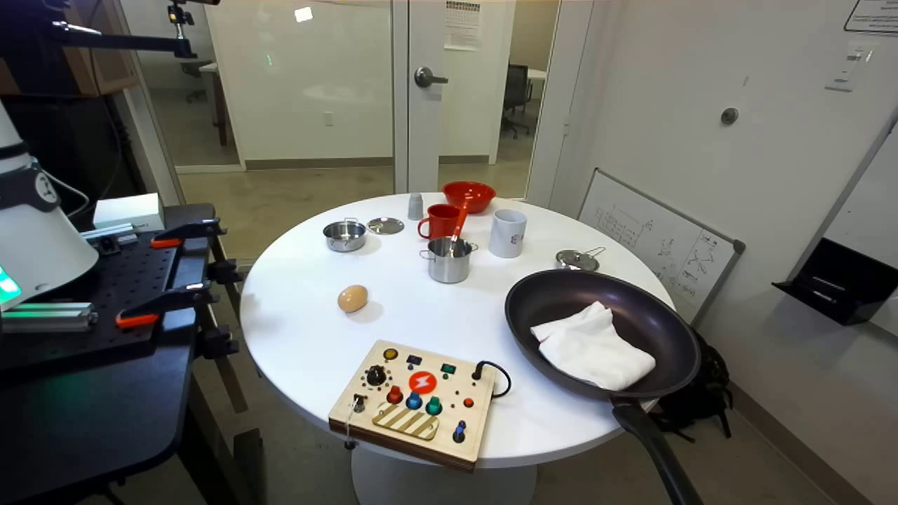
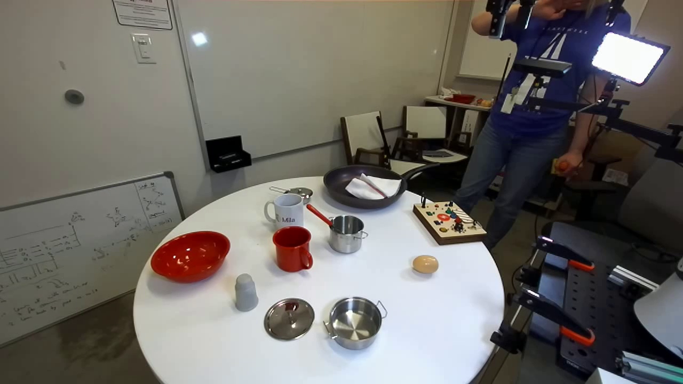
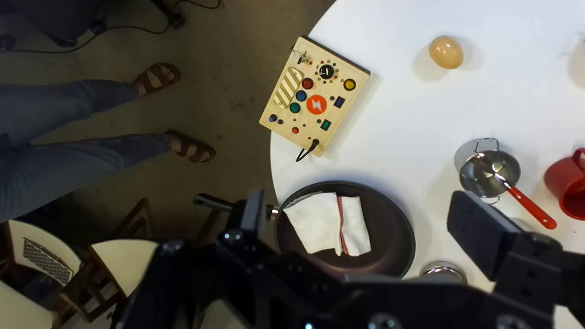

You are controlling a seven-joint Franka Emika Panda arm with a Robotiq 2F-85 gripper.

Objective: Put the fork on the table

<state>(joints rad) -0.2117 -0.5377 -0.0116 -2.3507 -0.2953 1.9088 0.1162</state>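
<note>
Pincer point(image 3: 357, 206) released, jaws wide apart; apparent step: approach, grasp not yet made.
From here I see it holding and touching nothing. What I take for the fork point(image 3: 525, 203), red-handled, leans in the pot point(image 1: 450, 270) on the table point(image 1: 302, 287); next move should align above it, descend, grip.

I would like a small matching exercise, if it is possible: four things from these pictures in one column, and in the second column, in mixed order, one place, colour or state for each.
First column:
1. cloth
2. robot's fingers
3. white mug
4. egg

Second column:
A. printed with the word "Mila"
B. light brown, resting on the round table
C. inside the dark frying pan
D. spread apart

Right pairs: 1-C, 2-D, 3-A, 4-B.
</note>
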